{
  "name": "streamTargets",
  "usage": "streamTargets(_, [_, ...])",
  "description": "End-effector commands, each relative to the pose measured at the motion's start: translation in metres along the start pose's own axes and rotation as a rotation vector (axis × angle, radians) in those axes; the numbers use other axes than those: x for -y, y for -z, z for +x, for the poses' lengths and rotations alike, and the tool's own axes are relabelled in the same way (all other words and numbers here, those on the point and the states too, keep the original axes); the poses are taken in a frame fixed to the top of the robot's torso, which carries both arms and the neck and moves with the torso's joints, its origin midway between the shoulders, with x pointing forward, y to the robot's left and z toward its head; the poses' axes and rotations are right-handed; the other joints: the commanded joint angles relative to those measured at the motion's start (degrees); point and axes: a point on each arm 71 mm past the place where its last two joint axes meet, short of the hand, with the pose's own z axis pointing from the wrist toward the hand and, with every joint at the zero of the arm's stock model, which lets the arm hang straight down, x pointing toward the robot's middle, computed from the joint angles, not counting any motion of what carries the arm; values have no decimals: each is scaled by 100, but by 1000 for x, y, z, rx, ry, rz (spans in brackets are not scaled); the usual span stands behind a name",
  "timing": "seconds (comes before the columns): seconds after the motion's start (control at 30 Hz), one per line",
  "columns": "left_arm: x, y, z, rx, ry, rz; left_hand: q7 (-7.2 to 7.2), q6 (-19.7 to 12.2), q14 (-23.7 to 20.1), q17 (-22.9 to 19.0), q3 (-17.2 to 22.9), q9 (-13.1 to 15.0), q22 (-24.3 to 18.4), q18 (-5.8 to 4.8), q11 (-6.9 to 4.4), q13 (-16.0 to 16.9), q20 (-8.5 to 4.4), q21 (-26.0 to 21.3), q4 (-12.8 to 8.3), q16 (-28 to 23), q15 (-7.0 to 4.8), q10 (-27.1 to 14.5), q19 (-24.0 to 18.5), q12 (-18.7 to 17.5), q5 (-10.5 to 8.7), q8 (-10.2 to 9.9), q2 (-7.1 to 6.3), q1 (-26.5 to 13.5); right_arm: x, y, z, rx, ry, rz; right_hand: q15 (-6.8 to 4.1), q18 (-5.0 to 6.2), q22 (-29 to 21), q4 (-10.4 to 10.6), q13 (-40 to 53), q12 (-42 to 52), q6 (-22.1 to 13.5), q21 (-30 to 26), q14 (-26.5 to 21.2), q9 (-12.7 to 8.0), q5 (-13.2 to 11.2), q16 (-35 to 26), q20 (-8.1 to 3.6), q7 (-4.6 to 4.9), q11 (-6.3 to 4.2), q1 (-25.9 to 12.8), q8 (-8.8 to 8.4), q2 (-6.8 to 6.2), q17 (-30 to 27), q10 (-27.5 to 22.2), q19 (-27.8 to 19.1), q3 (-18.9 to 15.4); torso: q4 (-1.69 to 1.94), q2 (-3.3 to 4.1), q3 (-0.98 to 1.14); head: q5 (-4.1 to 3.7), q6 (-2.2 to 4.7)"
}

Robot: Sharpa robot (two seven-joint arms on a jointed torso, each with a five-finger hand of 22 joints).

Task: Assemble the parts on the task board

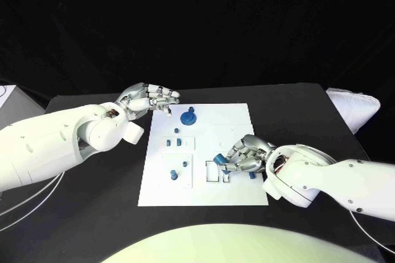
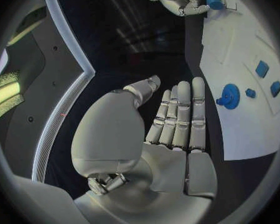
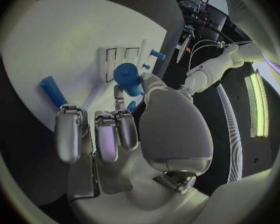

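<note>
Near the task board's (image 1: 234, 194) right edge, a blue cylindrical part (image 1: 220, 160) was pinched in the fingertips of the right hand (image 1: 247, 156), just above the slotted holder (image 1: 214, 173). At the board's far left corner, the left hand (image 1: 148, 99) was held flat, fingers extended, nothing in it. A slip was judged possible: gripped only at the tips, the part could be tilted and jammed if it were lowered off-line.
</note>
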Motion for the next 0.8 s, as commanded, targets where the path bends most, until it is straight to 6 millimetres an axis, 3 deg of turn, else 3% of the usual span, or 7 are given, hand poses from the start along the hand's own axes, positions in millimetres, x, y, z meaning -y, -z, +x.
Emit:
streamTargets(0.03, [1, 0, 2, -17, 10, 6, -7, -46, -5, -3, -9, -9, -5, 83, 2, -9, 11, -35, 19, 6, 36, -36, 35, 40, 16, 8, -3, -32, -1, -2, 7, -41, 63, 0, -36, -67, 1249, -11, 1050, 33, 264, 52, 605, 40, -57, 35, -50, -195, -44, -124, 38, 14, 1509, 314, 318, 27, 5, 4, 1, -7, 1])
streamTargets(0.2, [1, 0, 2, -16, 9, 6, -7, -46, -5, -3, -9, -9, -5, 83, 2, -9, 11, -35, 19, 6, 36, -36, 35, 40, 16, 8, -3, -32, -3, -5, 11, -29, 105, -8, -78, -89, 1280, -13, 1136, 140, 375, 178, 605, 69, -401, 35, -84, -257, -98, -342, 132, 19, 1509, 388, 356, -41, 4, 3, 1, -4, 1])
streamTargets(0.3, [1, 0, 2, -15, 9, 7, -7, -46, -5, -3, -9, -9, -5, 83, 2, -9, 11, -35, 19, 6, 36, -36, 35, 40, 16, 8, -3, -32, -4, -6, 11, -17, 123, -9, -95, -103, 1297, -6, 1194, 214, 416, 249, 605, 78, -473, 35, -101, -276, -116, -484, 166, 69, 1509, 427, 377, -95, 1, 1, 0, 2, 1])
streamTargets(0.8, [1, 1, 1, -13, 9, 7, -6, -49, -9, -3, -12, -11, -18, 83, 4, -11, 12, -51, 30, 9, 38, -45, 45, 53, 17, 11, 2, -30, -12, -11, 16, 3, 153, -32, -119, -126, 1328, -7, 1261, 297, 459, 373, 605, 91, -485, 35, -125, -309, -145, -730, 218, 225, 1509, 470, 412, -124, 0, 5, 5, 19, 1])
